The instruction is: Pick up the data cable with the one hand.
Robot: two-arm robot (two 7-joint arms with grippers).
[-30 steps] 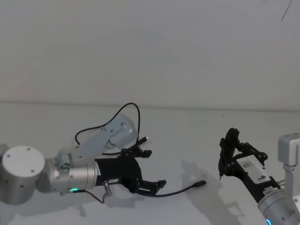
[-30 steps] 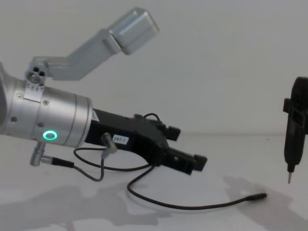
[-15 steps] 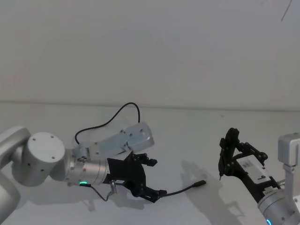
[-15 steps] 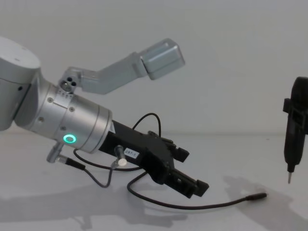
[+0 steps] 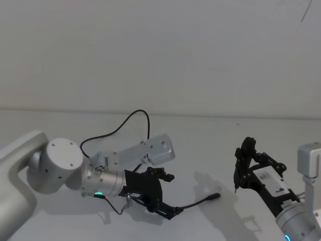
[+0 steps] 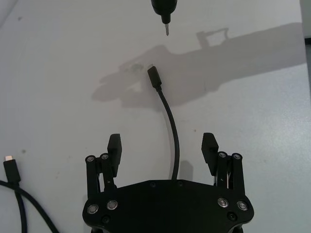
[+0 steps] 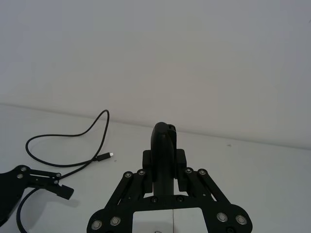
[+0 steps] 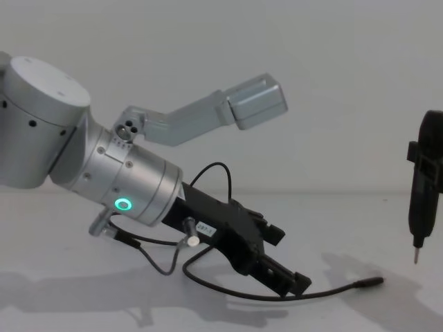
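White table (image 5: 210,140) holds a soft, light data cable (image 6: 173,128). Left gripper (image 6: 162,141) hangs open around it behind the plug (image 6: 154,76), no hold yet. Right gripper (image 7: 164,160) past the plug seems to grip a tool (image 8: 422,200).

Nothing legible. The small white label (image 8: 205,226) on the black angular two-finger left gripper (image 8: 287,259), just beyond its green ring light (image 8: 123,205), bears characters too small to read; likewise the white plate (image 5: 269,181) on the black right gripper (image 5: 243,168), far from that light.

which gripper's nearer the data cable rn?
Left. The left gripper straddles the data cable, open fingers either side of it. The right gripper hangs off past the cable's plug end, apart from it.
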